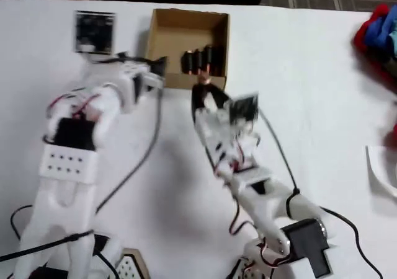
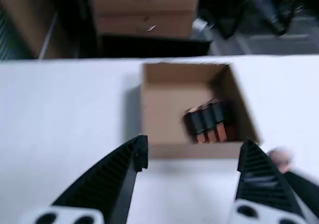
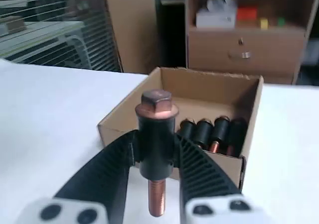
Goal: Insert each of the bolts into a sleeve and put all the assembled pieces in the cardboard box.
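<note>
The cardboard box [image 1: 170, 34] stands open at the table's far middle, with several assembled bolt-and-sleeve pieces [image 1: 198, 61] lying along its near wall. My right gripper [image 1: 205, 94] hovers just in front of that wall, shut on a black sleeve with a copper bolt [image 3: 156, 144] through it, held upright with the head on top. Behind it I see the box [image 3: 209, 78] and the pieces [image 3: 209, 132] inside. My left gripper [image 1: 157, 74] sits at the box's near left corner, open and empty. Its own view shows the gripper [image 2: 192, 162] facing the box [image 2: 162, 109] and the pieces [image 2: 209, 122].
The black square at the far left is the camera board on my left arm. Coloured cloth [image 1: 378, 31] and a white rim [image 1: 379, 170] sit at the right edge. Cables [image 1: 146, 149] trail between the arms over the white tabletop.
</note>
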Available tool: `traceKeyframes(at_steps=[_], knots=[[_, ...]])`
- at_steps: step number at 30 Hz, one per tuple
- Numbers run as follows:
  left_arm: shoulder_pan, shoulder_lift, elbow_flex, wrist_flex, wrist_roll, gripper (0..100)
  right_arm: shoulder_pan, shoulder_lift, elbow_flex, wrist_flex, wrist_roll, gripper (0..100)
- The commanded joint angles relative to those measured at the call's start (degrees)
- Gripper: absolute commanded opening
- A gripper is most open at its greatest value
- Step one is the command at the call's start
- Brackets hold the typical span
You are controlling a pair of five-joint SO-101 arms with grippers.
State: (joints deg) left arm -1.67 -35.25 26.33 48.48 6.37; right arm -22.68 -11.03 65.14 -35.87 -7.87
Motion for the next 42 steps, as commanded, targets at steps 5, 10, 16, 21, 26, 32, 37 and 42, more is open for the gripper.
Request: traceKeyframes(at_steps=[5,10,16,21,26,32,37,42], knots=[[-12.7,-0.6,-2.6,13.4,-0.7,29,2.4,-2.6,-33.8,64.9,-16.4,2.1],[-15.3,-0.3,0.3,13.4,-0.8,29,5.0,-0.2,-35.3,71.6,-15.5,2.6],[-15.1,-0.6,9.4,4.6,-5.2,29,3.7,0.9,-42.1,66.6,2.0,4.5],[-15.3,-0.5,15.8,0.4,-9.1,29,2.3,9.8,-58.0,74.2,9.1,2.2],[-15.2,-0.5,19.1,-0.7,-10.5,29,2.2,33.7,-94.7,97.2,9.1,2.5],[-15.4,-0.5,21.7,-0.6,-10.5,29,0.2,60.9,-145.1,115.3,9.1,2.5],[-15.5,-0.5,23.5,-0.3,-10.5,29,-1.1,73.5,-160.5,111.6,8.5,2.4],[-15.6,-0.6,25.3,-0.2,-10.5,29,-0.4,73.6,-155.0,101.7,8.5,2.6]])
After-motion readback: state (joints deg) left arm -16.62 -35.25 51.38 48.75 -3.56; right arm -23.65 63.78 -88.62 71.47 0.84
